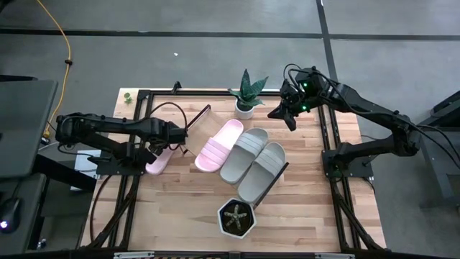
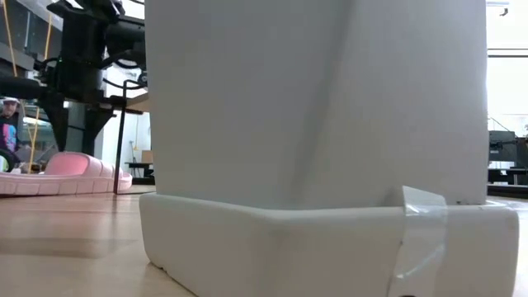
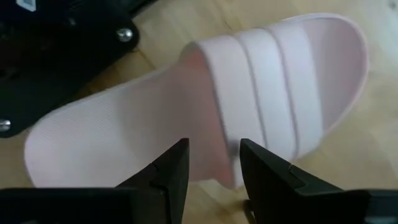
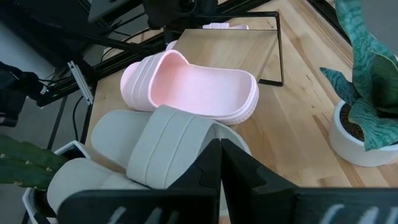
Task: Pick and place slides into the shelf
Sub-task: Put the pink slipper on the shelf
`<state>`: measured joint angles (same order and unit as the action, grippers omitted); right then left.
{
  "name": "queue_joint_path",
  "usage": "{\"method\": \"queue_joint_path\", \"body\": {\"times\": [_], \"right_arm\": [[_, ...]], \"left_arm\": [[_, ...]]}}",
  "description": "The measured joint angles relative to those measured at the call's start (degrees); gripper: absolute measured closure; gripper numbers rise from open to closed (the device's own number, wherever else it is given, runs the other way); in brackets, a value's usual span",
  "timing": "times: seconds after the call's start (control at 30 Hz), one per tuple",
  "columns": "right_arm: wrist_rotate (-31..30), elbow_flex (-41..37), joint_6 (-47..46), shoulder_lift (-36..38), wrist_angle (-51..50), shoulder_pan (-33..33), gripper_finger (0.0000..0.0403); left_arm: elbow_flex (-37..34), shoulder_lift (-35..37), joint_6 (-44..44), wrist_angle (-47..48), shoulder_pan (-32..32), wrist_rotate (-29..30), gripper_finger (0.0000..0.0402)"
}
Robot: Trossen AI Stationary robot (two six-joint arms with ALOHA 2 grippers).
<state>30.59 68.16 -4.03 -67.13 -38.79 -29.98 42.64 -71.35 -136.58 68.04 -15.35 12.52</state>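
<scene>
One pale pink slide (image 1: 159, 160) lies sole-down on the tabletop at the left, also seen in the low view (image 2: 62, 175). My left gripper (image 1: 167, 146) points down over it, open. In the left wrist view its fingers (image 3: 214, 165) stand over the edge of the ribbed strap (image 3: 273, 93) and the footbed. The shelf (image 1: 203, 122) lies slantwise at mid-table. On it rest the other pink slide (image 1: 219, 144) and two grey-beige slides (image 1: 243, 153) (image 1: 262, 169). My right gripper (image 1: 291, 119) hangs shut, raised above the far right of the table (image 4: 219, 163). My left gripper comes at the pink slide from above, one fingertip (image 3: 177, 158) over the footbed and the other (image 3: 255, 158) over the strap's open edge (image 3: 227, 143). Whether the fingertips touch the slide I cannot tell. The slide lies flat on the table.
A potted green plant (image 1: 246, 97) stands at the far edge beside my right gripper. A white pot with a cactus (image 1: 237, 219) sits near the front edge and fills the low view (image 2: 313, 124). Black frame rails (image 1: 118, 194) run along both table sides. A person (image 2: 8, 124) stands beyond the table.
</scene>
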Motion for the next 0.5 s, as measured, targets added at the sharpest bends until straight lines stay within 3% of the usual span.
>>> {"method": "queue_joint_path", "body": {"times": [0.5], "right_arm": [[0.0,0.0,-0.2,0.0,0.0,0.0,0.0403]], "left_arm": [[-0.3,0.0,-0.1,2.4,0.0,2.3,0.027]]}}
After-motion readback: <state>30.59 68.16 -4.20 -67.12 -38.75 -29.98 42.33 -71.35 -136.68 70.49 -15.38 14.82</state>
